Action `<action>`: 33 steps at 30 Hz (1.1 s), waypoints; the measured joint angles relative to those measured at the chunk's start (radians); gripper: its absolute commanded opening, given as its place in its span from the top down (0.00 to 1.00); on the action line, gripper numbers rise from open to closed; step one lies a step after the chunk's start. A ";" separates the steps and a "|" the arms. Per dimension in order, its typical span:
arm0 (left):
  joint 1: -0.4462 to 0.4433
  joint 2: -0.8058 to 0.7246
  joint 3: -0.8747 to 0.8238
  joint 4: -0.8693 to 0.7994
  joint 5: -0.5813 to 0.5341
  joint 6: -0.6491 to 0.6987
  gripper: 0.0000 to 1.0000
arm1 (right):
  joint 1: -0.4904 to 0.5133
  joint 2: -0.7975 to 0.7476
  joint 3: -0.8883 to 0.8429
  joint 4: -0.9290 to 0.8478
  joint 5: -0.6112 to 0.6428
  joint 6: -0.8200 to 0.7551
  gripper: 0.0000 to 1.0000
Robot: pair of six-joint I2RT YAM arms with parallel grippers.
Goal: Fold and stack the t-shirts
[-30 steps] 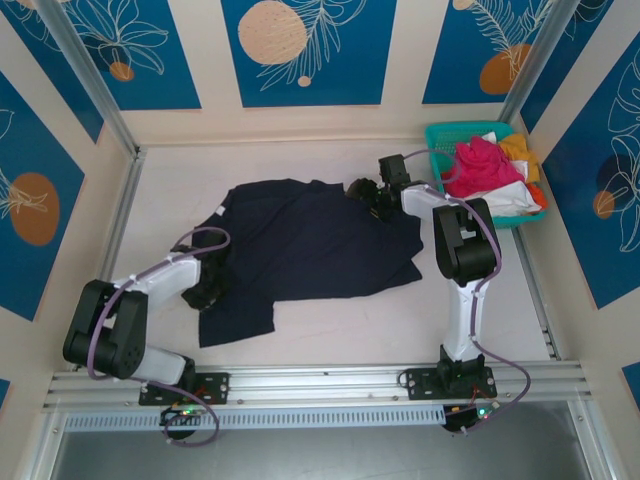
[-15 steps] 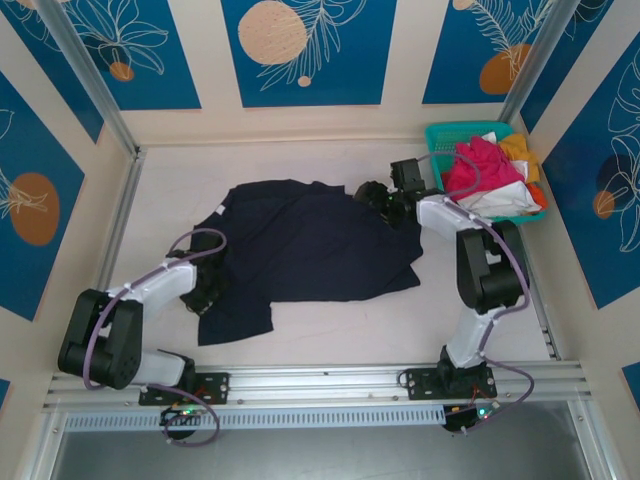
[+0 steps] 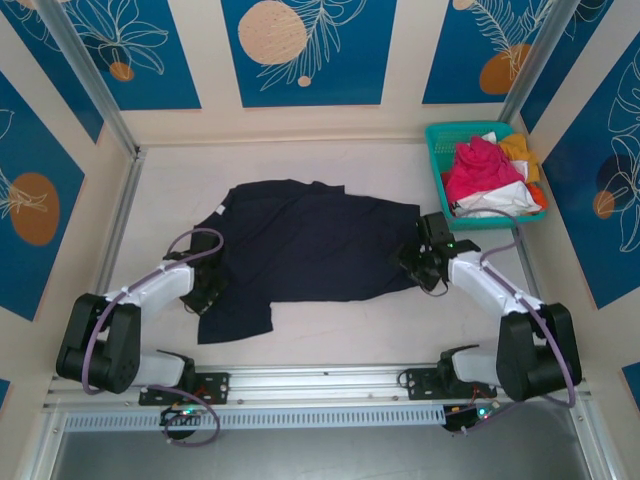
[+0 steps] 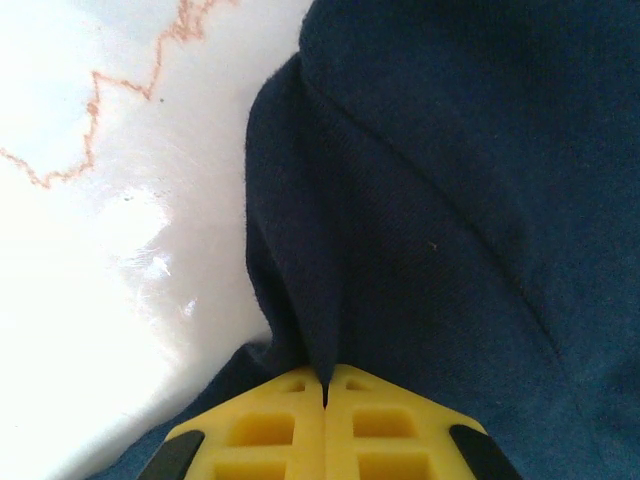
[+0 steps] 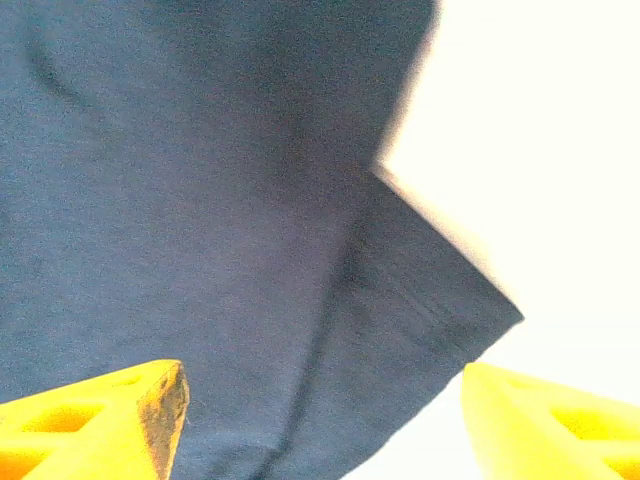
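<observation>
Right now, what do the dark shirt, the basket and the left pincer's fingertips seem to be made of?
Navy t-shirt: soft knit cloth, likely cotton, with a matte finish; fine texture, a stitched hem and limp folds show.
Basket: teal plastic, probably moulded; its wall is open mesh.
Left pincer's fingertips: hard yellow plastic, possibly printed; matte, with recessed pockets.

Bare table [image 3: 330,165] behind navy t-shirt [image 3: 320,245], basket [image 3: 455,128] blocking far-right corner
</observation>
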 measured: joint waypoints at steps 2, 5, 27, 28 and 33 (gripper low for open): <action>0.001 0.002 0.001 0.000 0.002 0.000 1.00 | -0.023 -0.027 -0.042 -0.016 -0.010 0.029 0.32; 0.002 0.003 0.003 0.000 0.002 0.000 1.00 | -0.054 -0.032 -0.077 -0.016 -0.029 0.060 0.33; 0.005 0.004 0.003 0.007 0.010 0.000 1.00 | -0.096 0.107 -0.088 0.133 -0.105 0.091 0.84; 0.005 0.004 0.003 0.008 0.010 0.000 1.00 | -0.096 0.108 -0.088 0.136 -0.105 0.093 0.92; 0.006 0.000 0.003 0.010 0.013 0.000 1.00 | -0.099 0.093 -0.089 0.133 -0.097 0.092 1.00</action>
